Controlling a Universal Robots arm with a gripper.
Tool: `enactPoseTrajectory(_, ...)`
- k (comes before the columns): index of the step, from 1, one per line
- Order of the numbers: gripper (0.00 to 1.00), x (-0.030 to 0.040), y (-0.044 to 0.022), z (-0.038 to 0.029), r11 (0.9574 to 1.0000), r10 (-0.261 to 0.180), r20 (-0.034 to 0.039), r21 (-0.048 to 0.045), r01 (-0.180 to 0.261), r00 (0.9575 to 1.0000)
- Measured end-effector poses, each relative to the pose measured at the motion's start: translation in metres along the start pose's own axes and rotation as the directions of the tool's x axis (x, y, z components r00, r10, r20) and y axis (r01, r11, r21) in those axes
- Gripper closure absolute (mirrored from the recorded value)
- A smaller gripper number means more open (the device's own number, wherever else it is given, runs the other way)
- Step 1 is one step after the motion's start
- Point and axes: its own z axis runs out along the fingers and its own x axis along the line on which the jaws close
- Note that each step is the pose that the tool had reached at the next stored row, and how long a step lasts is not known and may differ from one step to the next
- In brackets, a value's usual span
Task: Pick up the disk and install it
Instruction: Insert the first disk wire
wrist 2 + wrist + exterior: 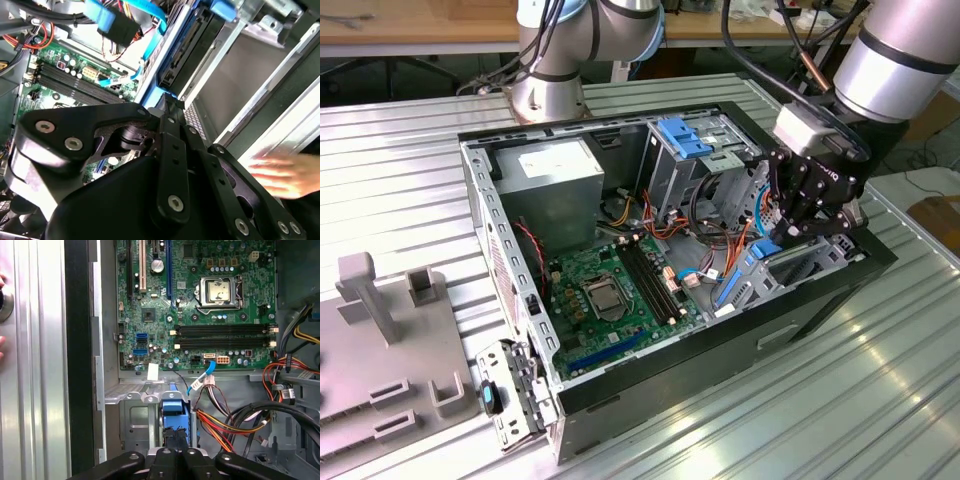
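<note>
black gripper [176, 432] shut and empty against the blue bracket of the disk [175, 407], disk edge-on at its fingertips inside the drive bay [135, 415], motherboard [200, 315] beyond, a person's hand [285, 172] off to one side

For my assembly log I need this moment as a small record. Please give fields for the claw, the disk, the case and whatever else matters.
claw: shut and empty, against the blue bracket of the disk
disk: sitting in the silver bay, beside the motherboard
case: open, lying on the ribbed metal table
motherboard: uncovered, processor socket visible
hand: a person's, blurred, outside the case wall
</note>
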Motion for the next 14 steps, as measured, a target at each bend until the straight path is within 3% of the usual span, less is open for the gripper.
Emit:
enactPoseTrajectory(9, 0.89, -0.0010, -0.0350, 0.0004, 1.0000, 0.000, -0.0001, 0.0000, 0.000, 1.0000)
enactPoseTrajectory(14, 0.89, -0.0011, -0.0415, -0.0110, 1.0000, 0.000, 0.0001, 0.0000, 0.000, 1.0000)
